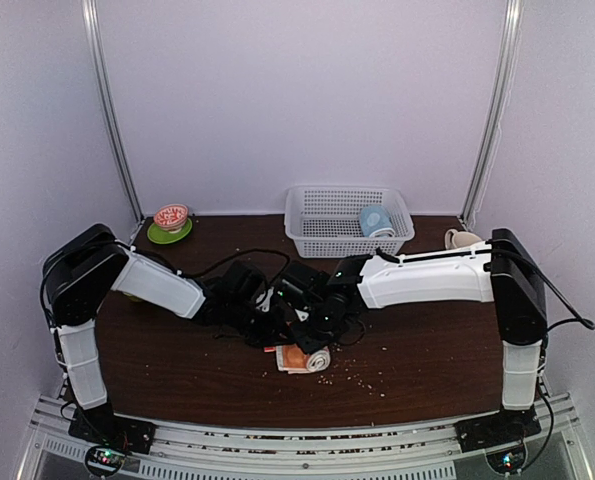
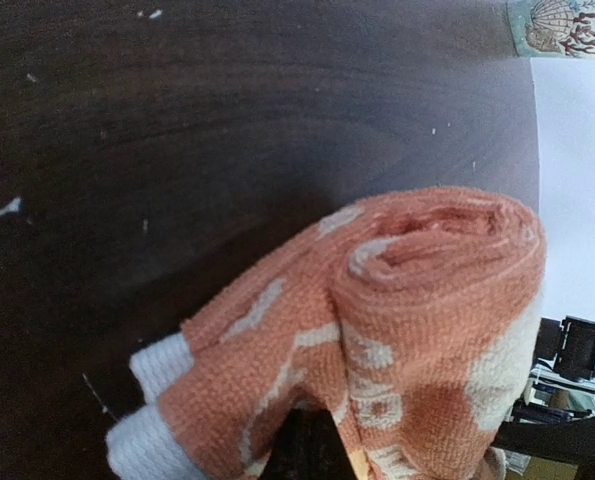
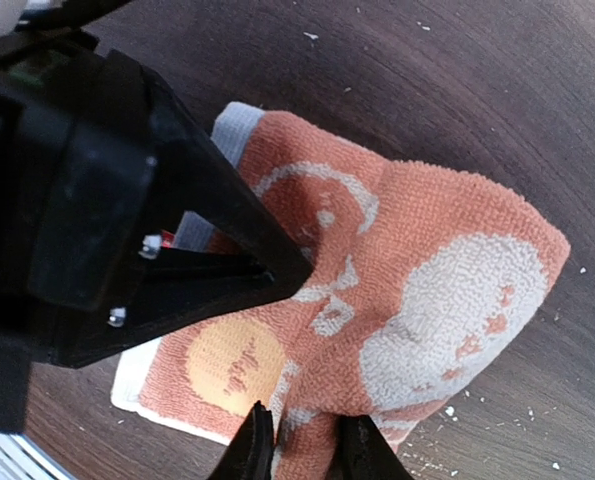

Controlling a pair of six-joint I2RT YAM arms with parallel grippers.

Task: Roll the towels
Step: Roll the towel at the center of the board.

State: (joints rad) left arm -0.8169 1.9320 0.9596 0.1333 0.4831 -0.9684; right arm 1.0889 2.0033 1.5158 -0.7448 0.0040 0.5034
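Both claws sit on the orange towel (image 1: 304,358), half-rolled on the counter (image 1: 427,340): left claw (image 3: 282,280) closed, tip pressing cloth, the roll's end facing it; right claw (image 3: 307,445) narrowly pinching a fold between its jaws.

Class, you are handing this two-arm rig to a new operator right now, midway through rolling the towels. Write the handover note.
Left gripper: shut, tip at the orange towel.
Right gripper: jaws partly apart astride a fold of that towel; grip unclear.
Towels: the orange one lies mid-table, partly rolled with a flat tail showing. The blue towel lies in the white basket, apparently rolled.
Done: the blue towel, it seems.
Left: finish rolling the orange towel.
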